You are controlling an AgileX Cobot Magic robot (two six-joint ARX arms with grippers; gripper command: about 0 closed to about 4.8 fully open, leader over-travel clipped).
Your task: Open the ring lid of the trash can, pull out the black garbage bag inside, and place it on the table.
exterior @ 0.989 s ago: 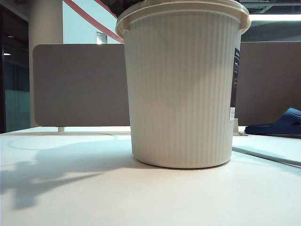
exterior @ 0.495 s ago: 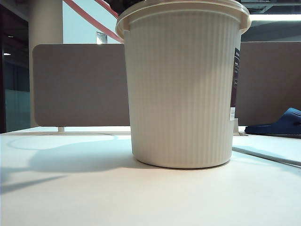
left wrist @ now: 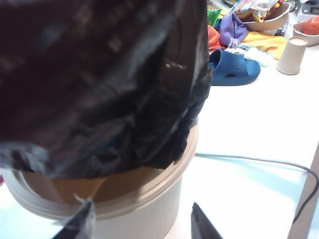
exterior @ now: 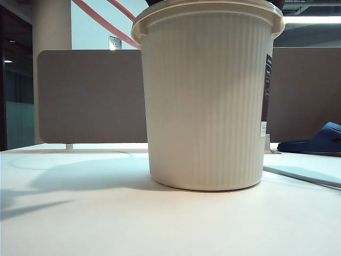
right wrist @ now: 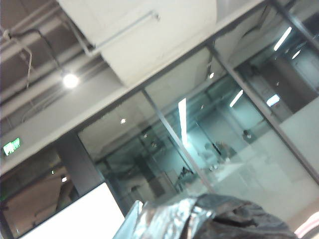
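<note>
I count one trash can (exterior: 205, 101), one black garbage bag (left wrist: 99, 79); left gripper (left wrist: 142, 224) apart, right gripper clamped together, unseen.

The can (exterior: 205, 101) is made of cream plastic, matt, with fine vertical ribs and a smooth rolled rim. The bag (left wrist: 99, 79) is of thin black plastic film, glossy and much crinkled. The table (exterior: 160, 224) is seen as a smooth white surface with a soft sheen. The slipper (left wrist: 234, 67) looks like matt blue foam rubber. The cup (left wrist: 292, 55) appears to be of beige paper.
</note>
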